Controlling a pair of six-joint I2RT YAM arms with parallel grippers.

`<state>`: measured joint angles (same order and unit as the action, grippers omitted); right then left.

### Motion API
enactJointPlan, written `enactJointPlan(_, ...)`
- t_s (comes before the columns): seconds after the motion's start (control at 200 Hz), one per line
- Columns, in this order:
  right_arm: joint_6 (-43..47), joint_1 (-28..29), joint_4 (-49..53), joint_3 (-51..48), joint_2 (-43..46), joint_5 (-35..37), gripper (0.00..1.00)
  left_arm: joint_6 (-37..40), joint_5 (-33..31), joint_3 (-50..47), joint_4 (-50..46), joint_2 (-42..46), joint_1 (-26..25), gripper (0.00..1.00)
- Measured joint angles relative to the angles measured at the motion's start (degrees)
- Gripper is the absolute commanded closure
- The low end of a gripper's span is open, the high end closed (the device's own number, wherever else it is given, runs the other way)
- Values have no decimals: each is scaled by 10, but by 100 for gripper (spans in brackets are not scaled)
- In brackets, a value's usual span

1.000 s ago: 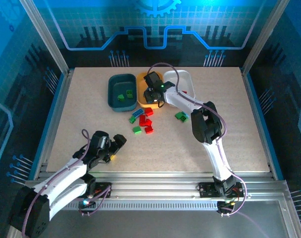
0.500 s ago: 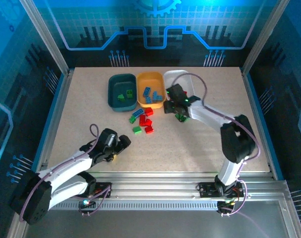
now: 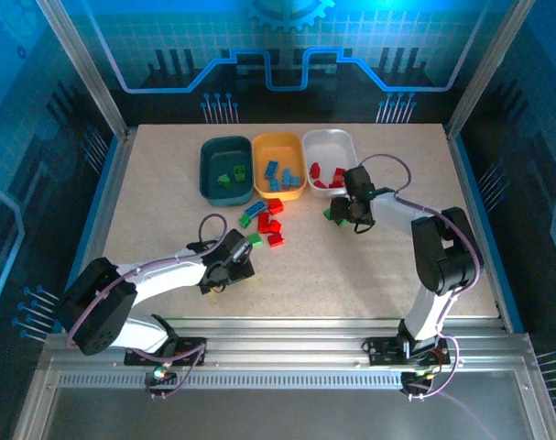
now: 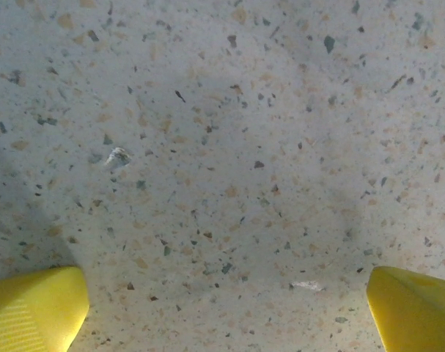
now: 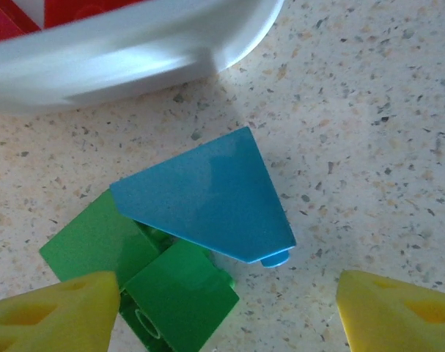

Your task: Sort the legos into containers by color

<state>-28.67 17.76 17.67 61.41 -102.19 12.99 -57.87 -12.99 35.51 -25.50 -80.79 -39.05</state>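
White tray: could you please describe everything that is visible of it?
The white tray is shallow, with rounded corners and a thick rim, apparently glossy plastic. It sits flat on the speckled table, at the right end of a row of three trays, close beside the orange tray; whether they touch is unclear. A few red bricks lie in its near half. A blue piece and green bricks lie on the table just off its near corner, not touching it.

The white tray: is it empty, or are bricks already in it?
Not empty. Several red bricks lie inside the white tray, toward its near end.
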Motion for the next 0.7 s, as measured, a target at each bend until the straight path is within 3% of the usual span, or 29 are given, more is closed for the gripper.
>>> enactJointPlan(0.285, 2, -24, -15, 32, -30, -12, 25, 0, -8, 0, 0, 3, -7, 1)
enactJointPlan(0.7, 0, -25, -19, 66, -64, -32, 43, 0, -9, 0, 0, 5, -9, 1)
